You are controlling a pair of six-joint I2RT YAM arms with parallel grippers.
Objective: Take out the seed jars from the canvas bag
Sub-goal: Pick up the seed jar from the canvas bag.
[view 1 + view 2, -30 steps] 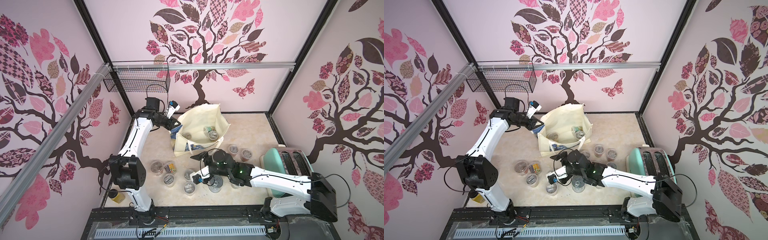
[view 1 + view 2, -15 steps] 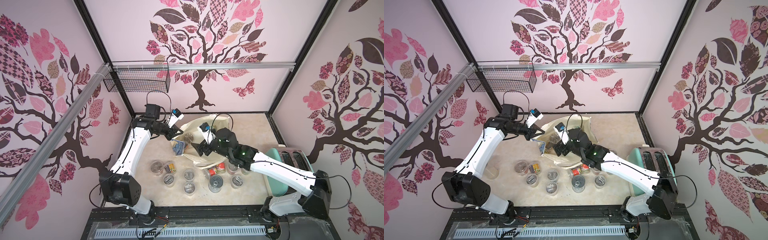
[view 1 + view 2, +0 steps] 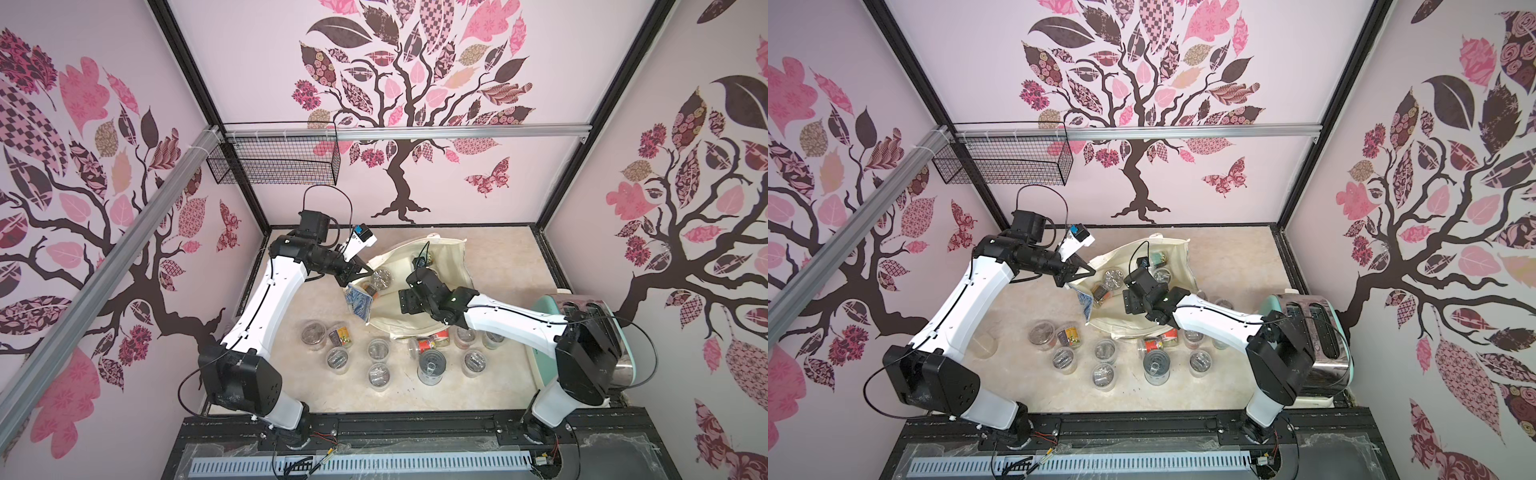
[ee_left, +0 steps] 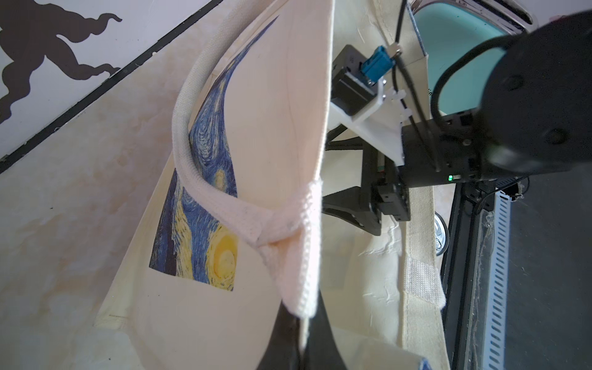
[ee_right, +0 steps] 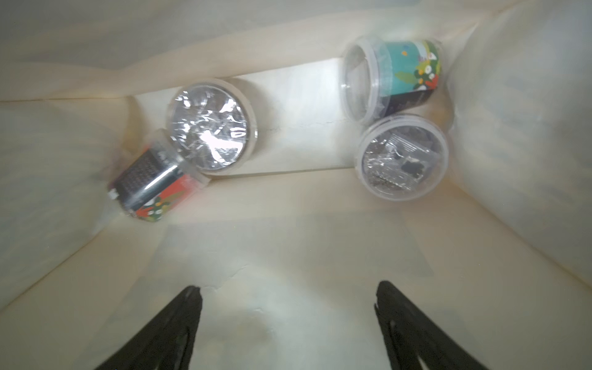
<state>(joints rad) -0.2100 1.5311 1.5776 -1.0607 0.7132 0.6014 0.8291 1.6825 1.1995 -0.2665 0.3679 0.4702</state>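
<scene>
While the right gripper hangs wide open and empty inside the canvas bag, four seed jars lie below it on the bag floor; the left gripper clamps the rim; about a dozen removed jars sit outside on the table

Cream canvas bag w/ blue-yellow swirl print; teal toaster.

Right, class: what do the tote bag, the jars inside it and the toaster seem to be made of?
Tote bag: matte woven cloth, probably canvas; it folds and creases. Jars: clear glossy plastic, likely; contents show through, lids glare. Toaster: mirror-like metal top, smooth mint shell, plastic or painted metal.
</scene>
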